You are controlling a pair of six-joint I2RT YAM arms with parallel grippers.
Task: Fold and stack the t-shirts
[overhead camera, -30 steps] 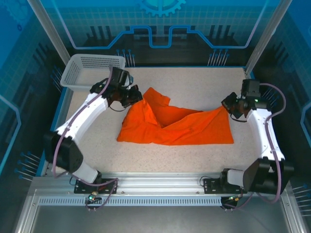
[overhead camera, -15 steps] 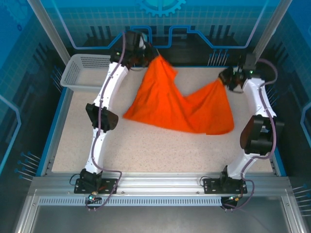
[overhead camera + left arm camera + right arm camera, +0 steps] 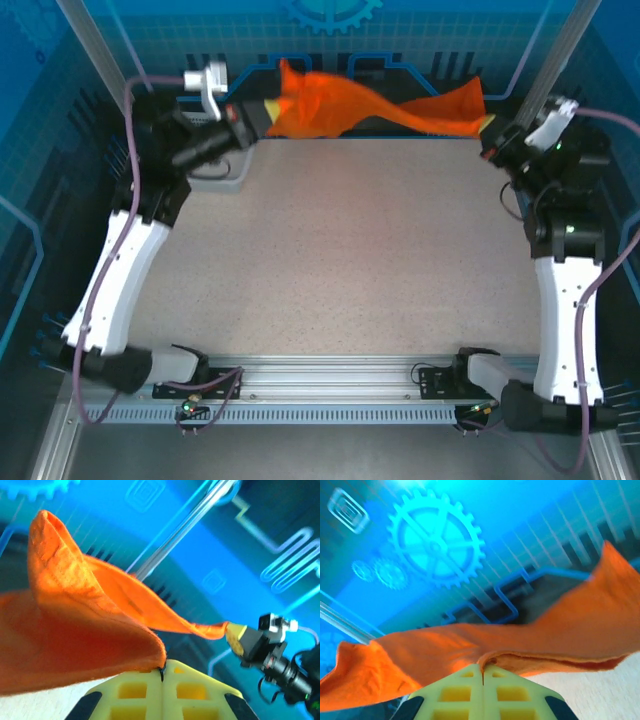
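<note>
**shirt strung high on two thin pinches**

the orange t-shirt (image 3: 340, 105) hangs in the air along the top edge of the overhead frame, stretched between both arms and well clear of the speckled surface (image 3: 350, 260). the left pincer (image 3: 265, 110) is clamped on one end of it at upper left, and the right pincer (image 3: 487, 125) is clamped on the other end at upper right. in each wrist view the yellow fingertips meet with only a narrow lip of cloth between them.

that small bite looks like the main risk. if the arms pull further apart or swing down fast, one end could slip free and the shirt would drop in a heap. the cloth also looks twisted and bunched towards the left, so it may land creased rather than flat unless it is spread on the way down.

the white basket (image 3: 228, 180) sits at upper left, partly hidden under the left arm, where a trailing edge could catch its rim. the blue back panel (image 3: 400, 40) and the slanted posts (image 3: 95, 50) stand close behind the cloth and leave little room for swinging.
</note>
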